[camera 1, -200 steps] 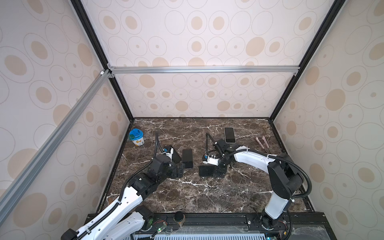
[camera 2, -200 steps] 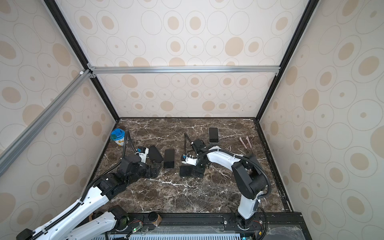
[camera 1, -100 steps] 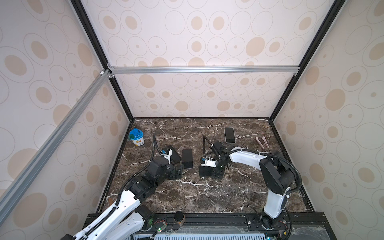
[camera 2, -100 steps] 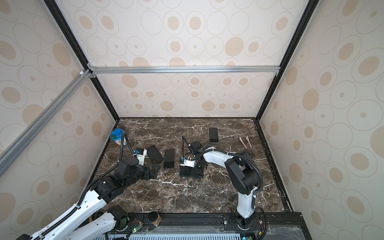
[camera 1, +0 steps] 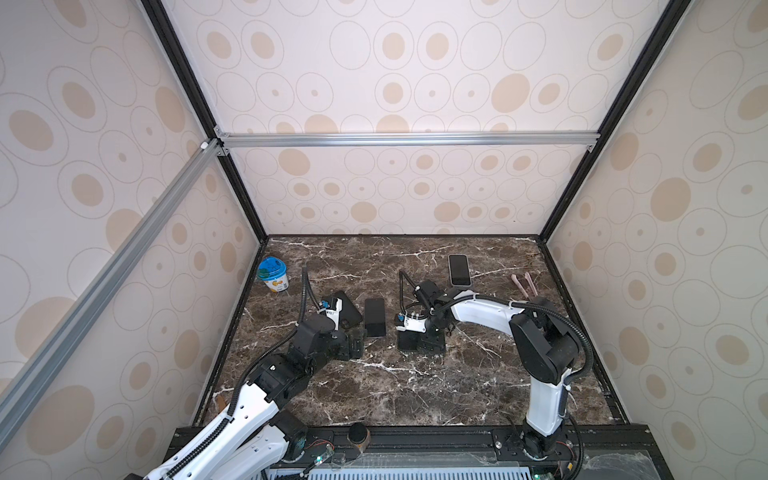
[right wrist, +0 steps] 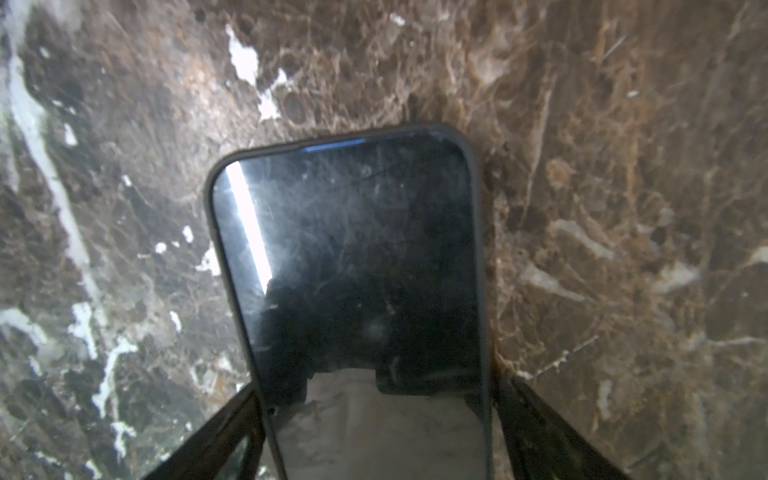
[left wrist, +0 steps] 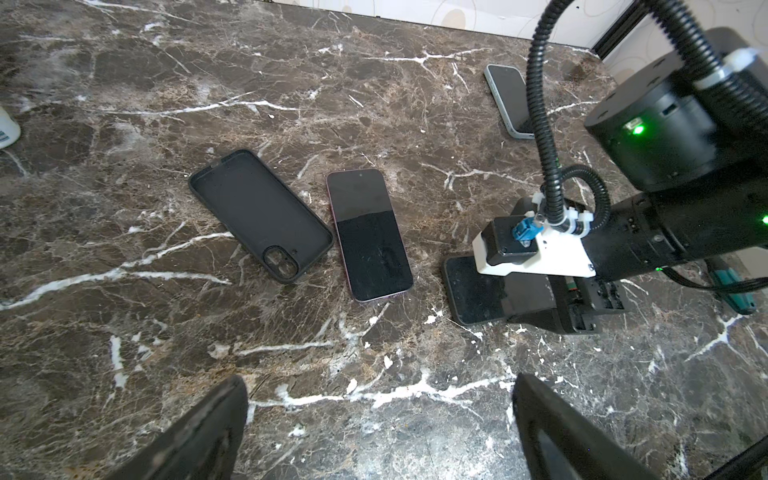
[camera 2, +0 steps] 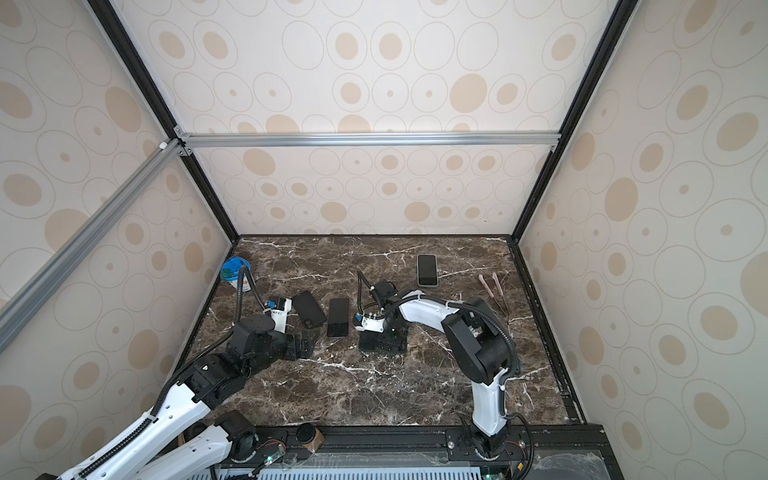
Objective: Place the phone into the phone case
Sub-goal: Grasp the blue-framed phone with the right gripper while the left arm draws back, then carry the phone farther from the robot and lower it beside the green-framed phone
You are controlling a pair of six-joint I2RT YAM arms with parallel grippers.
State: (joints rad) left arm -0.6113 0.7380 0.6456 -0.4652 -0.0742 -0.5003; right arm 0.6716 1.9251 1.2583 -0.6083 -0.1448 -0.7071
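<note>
The empty black phone case [camera 1: 347,309] [left wrist: 259,214] lies open side up at the table's left middle. The phone [camera 1: 375,317] [left wrist: 368,232], dark-screened with a pink edge, lies flat just right of it, not touching. My left gripper [camera 1: 355,347] [left wrist: 380,386] hovers open in front of both, with nothing between its fingers. My right gripper [camera 1: 419,343] [right wrist: 376,388] is down over a second phone in a black case [left wrist: 473,291] [right wrist: 349,249]. Its fingers [right wrist: 249,411] press against that phone's two long sides. That phone lies flat on the table.
A third phone in a pale case [camera 1: 459,270] lies at the back right. A blue-lidded tub [camera 1: 272,274] stands at the back left. Two pink sticks [camera 1: 525,286] lie near the right wall. Patterned walls close in three sides.
My right gripper has shifted left and down over the black-cased phone, and its jaws have narrowed onto it. The left arm has drawn back slightly and stays open.
</note>
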